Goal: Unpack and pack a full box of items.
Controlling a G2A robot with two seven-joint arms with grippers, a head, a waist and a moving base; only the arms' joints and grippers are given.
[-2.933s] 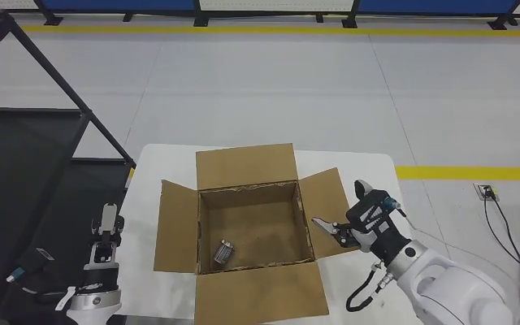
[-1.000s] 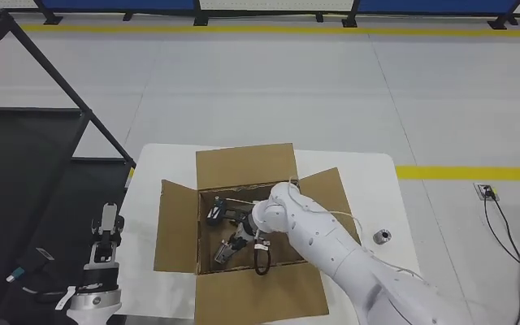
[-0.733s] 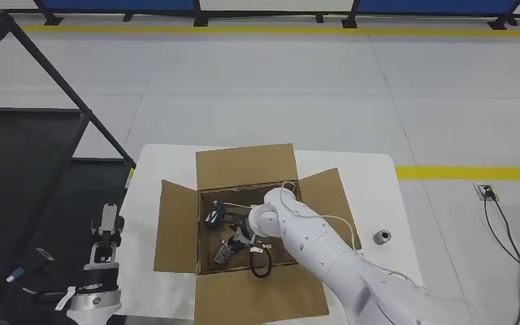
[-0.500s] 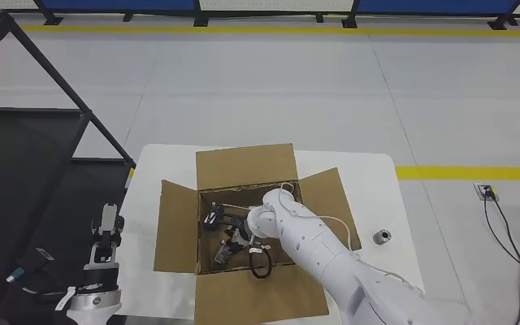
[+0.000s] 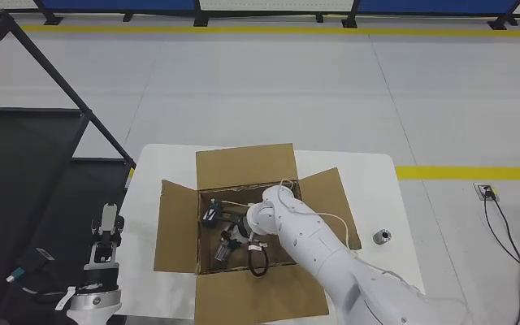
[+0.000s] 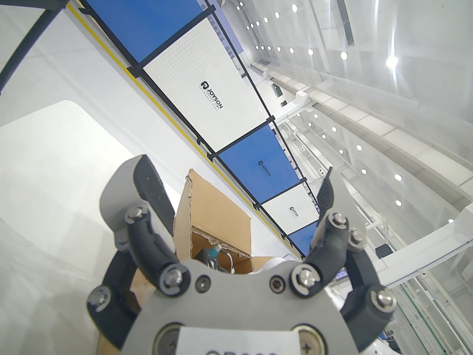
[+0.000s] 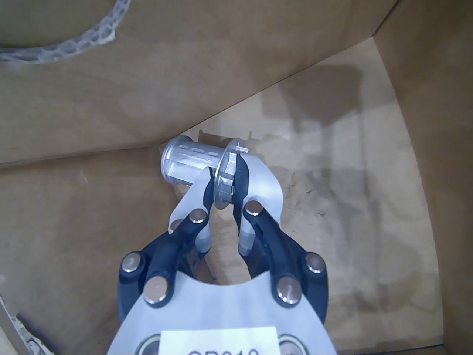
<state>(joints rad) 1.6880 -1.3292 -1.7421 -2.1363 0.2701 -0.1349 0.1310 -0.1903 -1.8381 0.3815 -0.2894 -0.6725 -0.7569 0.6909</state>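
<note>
The right pincer is clamped on the flanged end of a metal cylinder, down inside the open cardboard box close to its near-left corner. The left pincer gapes wide, holding nothing, off the left edge of the bench. Another small metal part sits on the bench right of the box.

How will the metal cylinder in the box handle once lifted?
Likely rigid and dense: the metal cylinder looks machined. Smooth metal may slip; the right tool pinches only its flange, so it could pivot. Round body would probably roll if dropped.
</note>
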